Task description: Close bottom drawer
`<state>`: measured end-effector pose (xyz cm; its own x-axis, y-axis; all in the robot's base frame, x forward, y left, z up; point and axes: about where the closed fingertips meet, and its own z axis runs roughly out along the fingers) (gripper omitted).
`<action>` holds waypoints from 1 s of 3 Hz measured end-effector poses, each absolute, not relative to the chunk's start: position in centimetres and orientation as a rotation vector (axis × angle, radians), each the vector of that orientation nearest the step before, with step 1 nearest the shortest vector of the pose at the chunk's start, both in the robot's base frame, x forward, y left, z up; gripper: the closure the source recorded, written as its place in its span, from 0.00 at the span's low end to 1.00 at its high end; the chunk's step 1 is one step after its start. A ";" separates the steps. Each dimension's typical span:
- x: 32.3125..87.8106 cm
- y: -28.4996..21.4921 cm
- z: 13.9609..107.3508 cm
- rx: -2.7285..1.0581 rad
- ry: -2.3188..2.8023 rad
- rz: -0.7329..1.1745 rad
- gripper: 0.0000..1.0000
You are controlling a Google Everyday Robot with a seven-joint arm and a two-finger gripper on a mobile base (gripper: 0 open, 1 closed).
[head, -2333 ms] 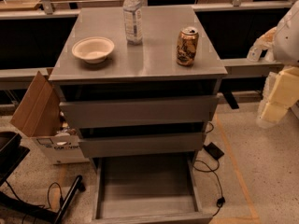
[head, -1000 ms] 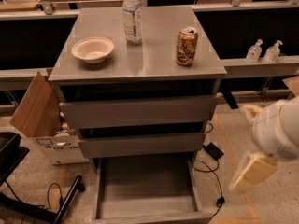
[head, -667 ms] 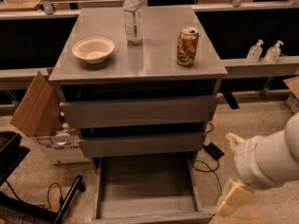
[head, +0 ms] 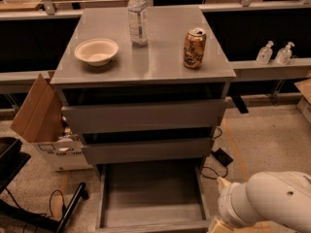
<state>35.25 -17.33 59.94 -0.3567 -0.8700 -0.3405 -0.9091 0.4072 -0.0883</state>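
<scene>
**Bottom drawer (head: 150,198) out, gripper (head: 217,225) at its corner**

The bottom drawer is seen pulled out at the foot of the cabinet (head: 146,64), under 2 other drawer fronts. The gripper is placed low on the right, just beside the drawer's front right corner and partly cut off. It is open and holding nothing. The drawer is matte grey, shallow and handle-less.
</scene>
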 end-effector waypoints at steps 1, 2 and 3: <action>35.5 -17.3 59.6 -1.483 2.359 0.159 0.00; 35.5 -17.3 59.5 -1.485 2.360 0.157 0.00; 35.6 -16.9 57.6 -1.480 2.389 0.127 0.00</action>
